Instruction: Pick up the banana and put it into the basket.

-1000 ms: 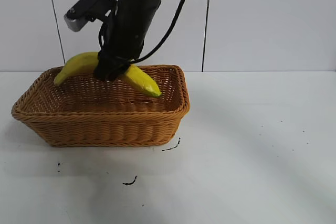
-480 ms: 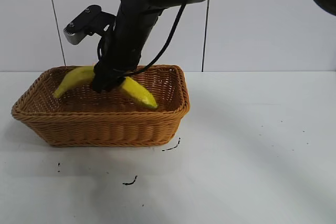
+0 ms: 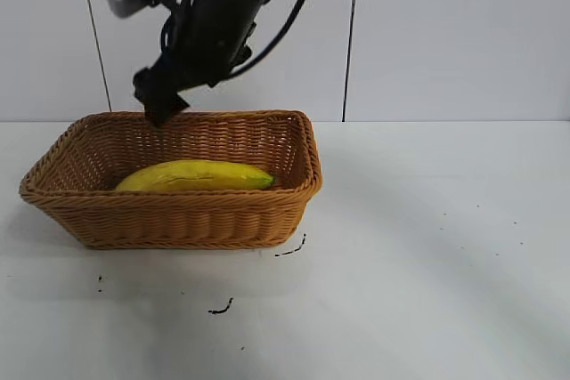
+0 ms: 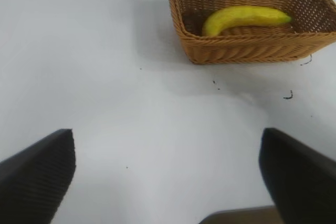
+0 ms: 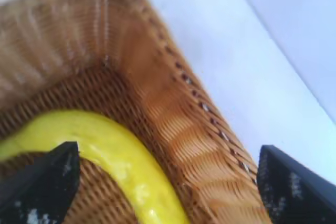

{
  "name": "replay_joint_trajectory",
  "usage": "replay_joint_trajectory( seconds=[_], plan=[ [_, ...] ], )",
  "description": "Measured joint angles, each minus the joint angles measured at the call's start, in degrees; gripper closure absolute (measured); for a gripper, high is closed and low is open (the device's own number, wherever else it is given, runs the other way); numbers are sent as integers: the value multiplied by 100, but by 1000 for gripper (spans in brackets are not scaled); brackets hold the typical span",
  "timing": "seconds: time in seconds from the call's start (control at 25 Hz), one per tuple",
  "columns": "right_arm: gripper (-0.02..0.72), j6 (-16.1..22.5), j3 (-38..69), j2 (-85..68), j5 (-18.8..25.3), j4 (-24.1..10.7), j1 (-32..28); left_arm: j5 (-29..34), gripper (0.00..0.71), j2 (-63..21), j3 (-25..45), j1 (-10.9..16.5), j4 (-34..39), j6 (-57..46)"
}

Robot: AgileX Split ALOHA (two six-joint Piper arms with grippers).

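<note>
The yellow banana point(image 3: 196, 175) lies flat on the floor of the tan woven basket point(image 3: 169, 211), its greenish tip toward the right wall. My right gripper point(image 3: 158, 100) hangs above the basket's back rim, open and holding nothing. In the right wrist view the banana point(image 5: 121, 161) curves below the wide-apart fingers point(image 5: 47, 182), beside the basket wall point(image 5: 178, 114). My left gripper point(image 4: 168, 177) is open over bare table, well away from the basket point(image 4: 252, 48) and the banana point(image 4: 244, 17).
The basket stands at the left of a white table point(image 3: 427, 246), in front of a white panelled wall. Small black marks point(image 3: 221, 309) dot the table in front of the basket. To the basket's right the table is bare.
The right gripper opened and let go of the banana, which settled onto the basket floor. The gripper then rose above the rim.
</note>
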Motion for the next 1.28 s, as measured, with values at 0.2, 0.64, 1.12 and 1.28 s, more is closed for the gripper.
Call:
replay_joint_trajectory(
  seconds=[0.2,0.64,1.12,1.28],
  plan=[
    [64,77,0,-23,630,24,-677,0,20,0,0,0,0,0],
    [64,36,0,-23,1190,24,-2437,0,20,0,0,0,0,0],
    [64,-139,104,-134,1613,219,-2862,0,20,0,0,0,0,0],
    [64,-139,740,-686,1606,237,-2862,0,20,0,0,0,0,0]
  ],
)
